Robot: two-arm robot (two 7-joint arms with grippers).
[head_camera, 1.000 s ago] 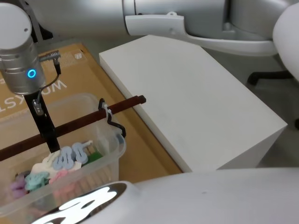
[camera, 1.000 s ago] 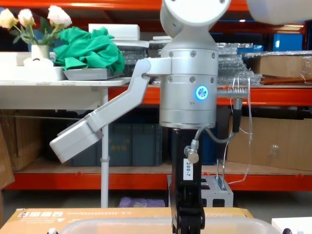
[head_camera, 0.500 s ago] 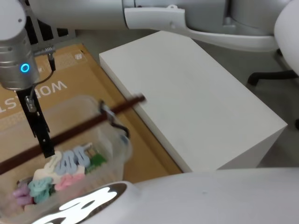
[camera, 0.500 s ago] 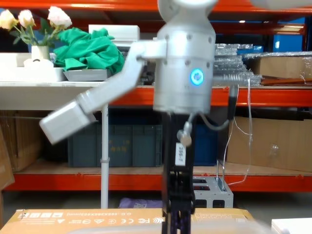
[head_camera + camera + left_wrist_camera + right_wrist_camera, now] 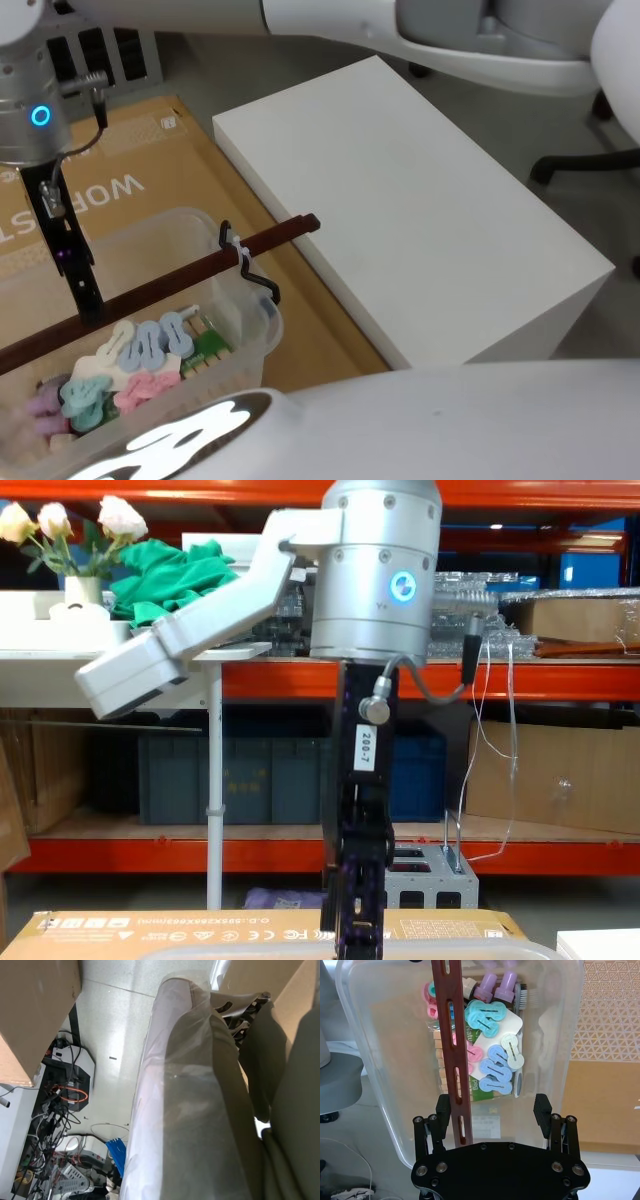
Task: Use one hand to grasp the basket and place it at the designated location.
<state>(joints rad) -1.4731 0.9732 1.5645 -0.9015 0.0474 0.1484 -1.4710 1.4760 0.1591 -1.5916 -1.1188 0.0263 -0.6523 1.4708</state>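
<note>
The basket [image 5: 262, 322] is a translucent whitish bin at the lower left of the head view, on a flat cardboard box. Its dark red-brown handle bar [image 5: 200, 268] runs across the top, held by a black clip and white zip tie. My right gripper [image 5: 88, 303] hangs straight down onto the bar. In the right wrist view the gripper [image 5: 492, 1107] is open, and the handle bar [image 5: 452, 1050] passes between the fingers, close to one finger [image 5: 443, 1106]. The chest view shows the same gripper [image 5: 348, 935] just above the basket rim [image 5: 450, 948].
A large white box [image 5: 420, 200] stands right of the basket, close to the bar's end. Brown cardboard [image 5: 130, 150] lies under and behind the basket. Several pastel clips [image 5: 140, 350] lie inside it. Shelving with crates and cartons fills the background in the chest view.
My right arm has risen and shifted left in the head view. The basket shook, then settled with its handle end slightly lower and to the right.
</note>
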